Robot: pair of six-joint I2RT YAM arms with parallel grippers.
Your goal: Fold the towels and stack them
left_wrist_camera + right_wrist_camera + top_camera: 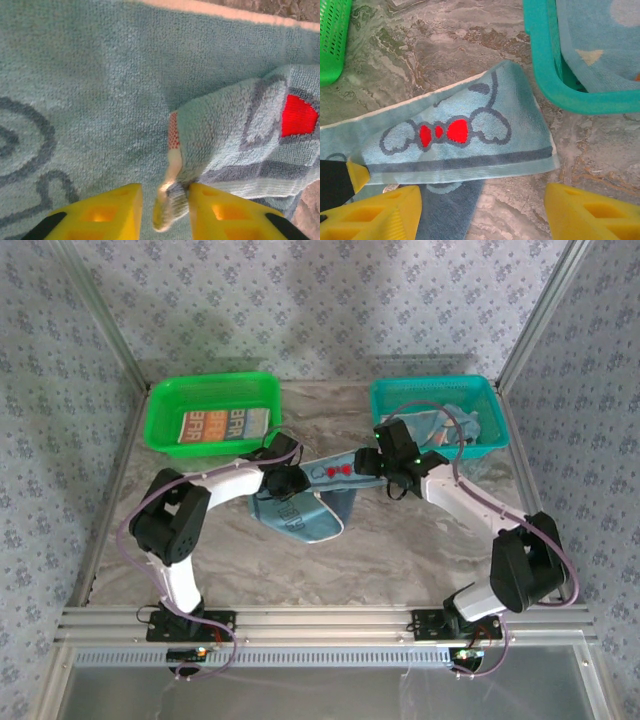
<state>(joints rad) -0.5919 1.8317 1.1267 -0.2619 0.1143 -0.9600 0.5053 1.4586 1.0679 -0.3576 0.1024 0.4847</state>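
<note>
The light blue cartoon-face towel (300, 508) lies mid-table, its far edge folded over into a strip with a red bow (440, 132). My left gripper (296, 478) is at the strip's left end. It is open, and a towel corner (172, 200) stands between its yellow fingers, touching the right one only. My right gripper (482, 192) hovers open over the strip's free right corner (551, 159), gripping nothing. The striped lettered towel (212, 425) lies folded in the green basket (160, 405). The spotted light blue towel (600, 45) sits crumpled in the teal basket (545, 75).
The marble tabletop (420, 550) has bare room in front of the towel. The green basket (332, 40) is at the back left and the teal basket (495, 445) at the back right, close behind my right wrist. Metal frame posts stand at the table's sides.
</note>
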